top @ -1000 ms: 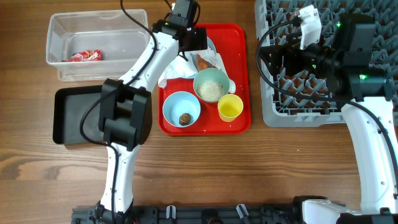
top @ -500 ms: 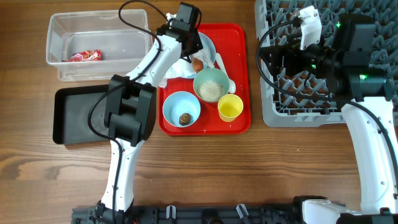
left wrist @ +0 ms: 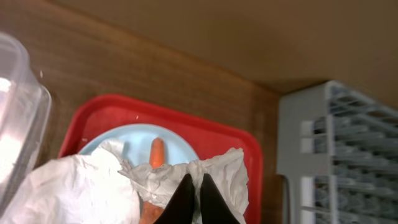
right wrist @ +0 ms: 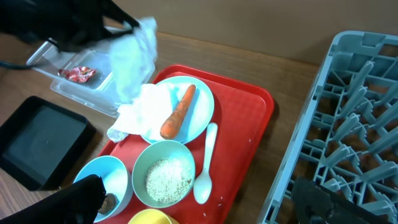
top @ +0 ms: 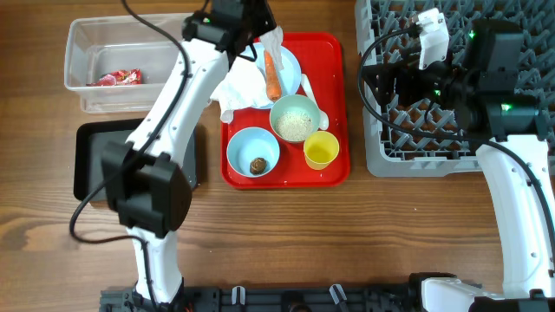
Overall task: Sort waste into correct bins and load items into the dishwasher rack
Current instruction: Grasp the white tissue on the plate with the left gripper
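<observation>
Progress early; red wrapper (top: pixel 117 78) lies in clear tub (top: pixel 80 50), upper left; my left claw (left wrist: pixel 193 198) pinches a napkin (left wrist: pixel 219 176) lifted above the plate (top: pixel 291 62), top centre; carrot (top: pixel 272 74), rice (top: pixel 295 126), brown lump (top: pixel 257 165) unsorted; rack (top: pixel 375 156), upper right, not yet loaded; right claw (right wrist: pixel 202 196) wide.

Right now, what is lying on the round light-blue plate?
On the round light-blue plate lies an orange carrot piece. A crumpled white paper napkin, lying loose, covers its left part; anything beneath the napkin is hidden.
</observation>
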You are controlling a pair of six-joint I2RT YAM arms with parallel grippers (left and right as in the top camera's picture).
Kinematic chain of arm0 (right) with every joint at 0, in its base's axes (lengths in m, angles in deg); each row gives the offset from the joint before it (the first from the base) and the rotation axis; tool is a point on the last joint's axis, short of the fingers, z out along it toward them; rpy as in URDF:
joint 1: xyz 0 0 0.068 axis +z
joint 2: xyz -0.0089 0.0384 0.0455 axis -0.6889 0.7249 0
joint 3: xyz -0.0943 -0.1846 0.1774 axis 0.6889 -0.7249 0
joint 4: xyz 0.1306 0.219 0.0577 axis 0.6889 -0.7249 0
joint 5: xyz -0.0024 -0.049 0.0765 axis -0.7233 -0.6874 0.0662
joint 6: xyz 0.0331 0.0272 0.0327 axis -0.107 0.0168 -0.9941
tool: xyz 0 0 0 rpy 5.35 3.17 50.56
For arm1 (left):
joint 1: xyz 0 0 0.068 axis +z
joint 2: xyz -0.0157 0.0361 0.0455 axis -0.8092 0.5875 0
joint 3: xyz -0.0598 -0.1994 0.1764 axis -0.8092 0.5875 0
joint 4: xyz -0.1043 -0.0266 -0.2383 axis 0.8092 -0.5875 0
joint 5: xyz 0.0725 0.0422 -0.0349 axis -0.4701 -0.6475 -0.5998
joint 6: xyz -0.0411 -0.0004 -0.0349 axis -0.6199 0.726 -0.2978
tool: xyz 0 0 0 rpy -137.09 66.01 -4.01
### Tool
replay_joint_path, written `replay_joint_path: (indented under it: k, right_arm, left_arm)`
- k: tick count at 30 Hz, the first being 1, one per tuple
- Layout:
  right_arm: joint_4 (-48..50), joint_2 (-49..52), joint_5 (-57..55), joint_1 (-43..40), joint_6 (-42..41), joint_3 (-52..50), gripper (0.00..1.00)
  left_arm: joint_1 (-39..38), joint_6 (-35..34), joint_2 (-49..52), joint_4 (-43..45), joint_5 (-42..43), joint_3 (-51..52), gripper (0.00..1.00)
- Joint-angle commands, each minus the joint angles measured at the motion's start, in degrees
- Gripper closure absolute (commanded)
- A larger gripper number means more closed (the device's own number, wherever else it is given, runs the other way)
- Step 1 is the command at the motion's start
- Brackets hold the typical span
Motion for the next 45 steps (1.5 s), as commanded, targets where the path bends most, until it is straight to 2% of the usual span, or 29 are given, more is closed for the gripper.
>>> replay_joint_path:
  k: [1,3,6,10,11,12,13,14,15,18,21,23,25,26,27,33,35,40,45]
  right_arm:
    - [0.2,0.6,-0.6,-0.1,0.0,1.2,0.00]
    - [0.2,1.0,-0.5,-0.1,-0.1,1.2,0.00]
    - [0.2,1.7,-0.5,-0.1,-0.1,1.2,0.00]
    - [0.2,2.6,-0.5,-0.1,-0.3,1.2,0.00]
    - [0.1,2.6,-0.5,-0.1,-0.3,1.2,0.00]
    - [0.1,2.6,-0.5,-0.1,-0.3,1.2,0.00]
    - [0.1,2.6,-0.5,-0.1,-0.2,1.2,0.00]
    - [0.1,2.6,-0.5,-0.1,-0.3,1.2,0.00]
    - [0.2,2.6,-0.5,-0.1,-0.3,1.2,0.00]
    - [0.1,2.6,-0.5,-0.1,-0.3,1.2,0.00]
    - [0.1,2.6,-0.5,-0.1,-0.2,1.2,0.00]
    - [0.1,2.6,-0.5,-0.1,-0.2,1.2,0.00]
    - [0.1,2.6,-0.5,-0.1,-0.2,1.2,0.00]
    - [0.2,2.6,-0.5,-0.1,-0.2,1.2,0.00]
    - [0.2,2.6,-0.5,-0.1,-0.2,1.2,0.00]
    - [0.0,2.6,-0.5,-0.1,-0.3,1.2,0.00]
    - [-0.1,2.6,-0.5,-0.1,-0.2,1.2,0.00]
    - [-0.1,2.6,-0.5,-0.1,-0.2,1.2,0.00]
    - [-0.1,2.6,-0.5,-0.1,-0.2,1.2,0.00]
  left_arm:
    - [1.6,1.9,-3.6,-2.6,-7.6,-0.5,0.96]
    - [5.1,5.0,-5.4,-4.3,-12.4,-0.5,0.96]
    - [9.2,4.9,-4.5,-7.8,-21.7,-0.5,0.96]
    - [15.9,3.3,-1.2,-9.6,-23.0,-0.5,0.96]
    - [17.1,2.7,-0.4,-9.4,-22.8,-0.5,0.86]
    - [18.0,2.7,0.5,-9.2,-22.3,-0.5,0.48]
    - [18.3,2.7,1.1,-9.2,-21.9,-0.5,0.14]
    - [18.3,2.7,1.1,-9.2,-21.9,-0.5,0.01]
    - [18.3,2.7,1.1,-9.0,-21.9,-0.5,0.01]
    - [16.5,9.0,0.9,-7.0,-16.0,-0.5,0.00]
    - [11.8,20.1,-0.4,-6.9,-2.3,-0.5,0.01]
    - [7.1,21.6,-0.4,-9.7,1.1,-0.5,0.00]
    - [3.0,21.1,0.7,-15.0,0.8,-0.5,0.06]
    - [0.9,13.5,3.2,-18.4,0.2,-0.5,0.07]
    - [0.4,10.2,5.2,-19.0,0.2,-0.5,0.07]
    - [0.3,0.8,13.9,-11.4,-1.1,-0.5,0.10]
    - [0.3,-0.4,15.1,-8.3,-1.6,-0.5,0.19]
    - [0.2,-9.5,18.6,-7.1,-5.0,-0.5,0.23]
    - [0.0,-12.2,22.2,-5.7,-4.9,-0.5,0.43]
